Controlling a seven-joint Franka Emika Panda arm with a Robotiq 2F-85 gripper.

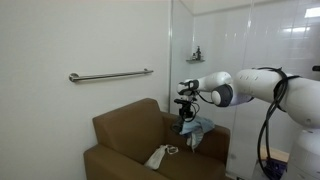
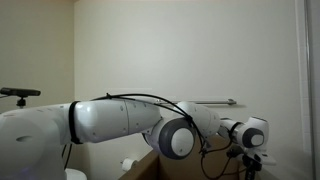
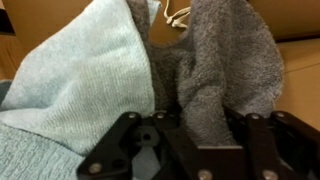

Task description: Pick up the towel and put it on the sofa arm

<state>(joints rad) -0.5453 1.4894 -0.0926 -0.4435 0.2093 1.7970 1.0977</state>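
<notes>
— While our gripper (image 1: 187, 113) hovers over the armchair's (image 1: 120, 135) arm, where is the dark grey towel (image 3: 225, 70)?
— We see it in the wrist view, just before the fingers (image 3: 130, 140), beside a light blue cloth (image 3: 75, 75). Whether we grasp it, we cannot tell.

A whitish cloth (image 1: 158, 156) lies on the armchair seat (image 1: 135, 158); a grab bar (image 1: 110, 75) spans the wall.

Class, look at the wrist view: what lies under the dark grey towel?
The towel lies against a light blue cloth, with brown upholstery beside it. What lies directly beneath is covered. The pincer sits over the towel; its fingertips are hidden.
</notes>
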